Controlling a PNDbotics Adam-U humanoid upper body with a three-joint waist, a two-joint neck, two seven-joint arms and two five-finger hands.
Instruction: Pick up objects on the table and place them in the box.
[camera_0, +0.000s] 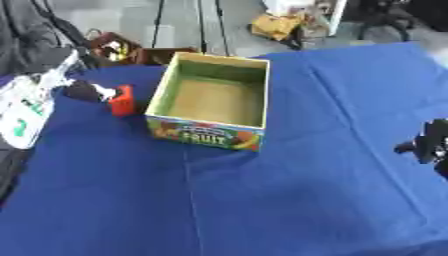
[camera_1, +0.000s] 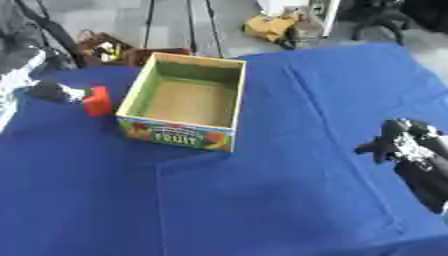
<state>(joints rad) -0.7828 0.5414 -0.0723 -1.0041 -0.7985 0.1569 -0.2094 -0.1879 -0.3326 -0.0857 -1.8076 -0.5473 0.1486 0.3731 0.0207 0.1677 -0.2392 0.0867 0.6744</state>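
box (camera_0: 210, 95) top open, red object (camera_0: 122, 100) crowding its left wall

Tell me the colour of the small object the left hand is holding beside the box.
Red; the small object shows best in the left eye view, at the left hand, just left of the box.

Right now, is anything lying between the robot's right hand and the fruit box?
No. Between the right hand and the fruit box lies only bare blue tablecloth, clearest in the right eye view.

Lab or workshop, floor cables (camera_0: 203, 25), clutter (camera_0: 278, 25)
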